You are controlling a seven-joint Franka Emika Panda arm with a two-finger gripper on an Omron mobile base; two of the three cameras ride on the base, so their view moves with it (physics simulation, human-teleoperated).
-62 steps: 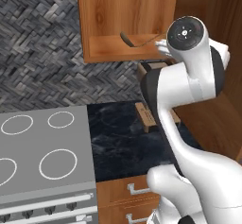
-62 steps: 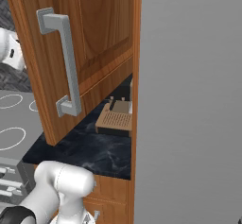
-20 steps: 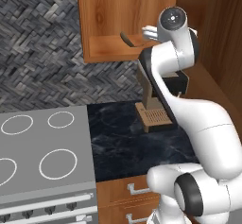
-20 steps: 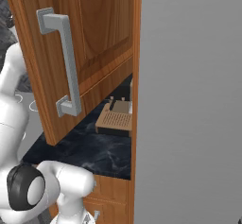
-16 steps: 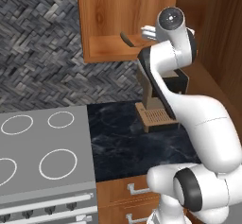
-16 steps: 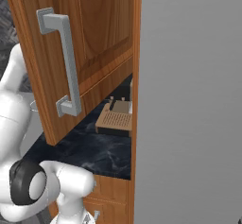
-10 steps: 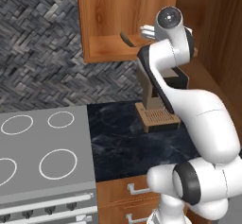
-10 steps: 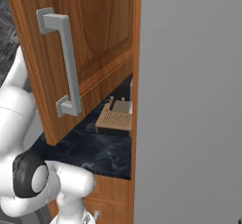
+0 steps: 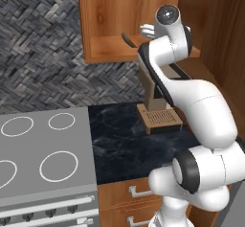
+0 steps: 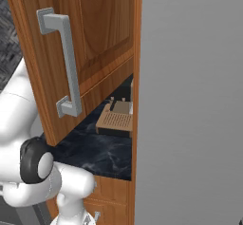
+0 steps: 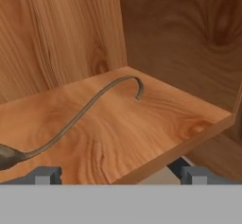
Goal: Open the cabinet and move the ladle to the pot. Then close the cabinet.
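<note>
The cabinet [image 9: 115, 15] stands open, and its door [image 10: 102, 39] with the silver bar handle [image 10: 61, 62] is swung out toward me. The ladle [image 11: 80, 114] lies flat on the wooden shelf [image 11: 142, 128]. Its thin handle curves to a hooked end at the back, and its bowl sits at the left edge of the hand view. In the left base view the ladle [image 9: 128, 39] is a dark sliver on the shelf. My gripper [image 11: 119, 175] hovers open at the shelf's front edge, short of the ladle and holding nothing. The pot is out of view.
A stove top [image 9: 43, 159] with burner rings lies left of the dark stone counter [image 9: 124, 144]. A brown slatted block [image 9: 158, 118] stands on the counter below the cabinet. A tall grey panel [image 10: 190, 100] fills the right side. Drawers [image 9: 129, 192] sit under the counter.
My arm has leaned a little further left toward the cabinet shelf. The gripper stays open. The ladle and the door have not moved.
</note>
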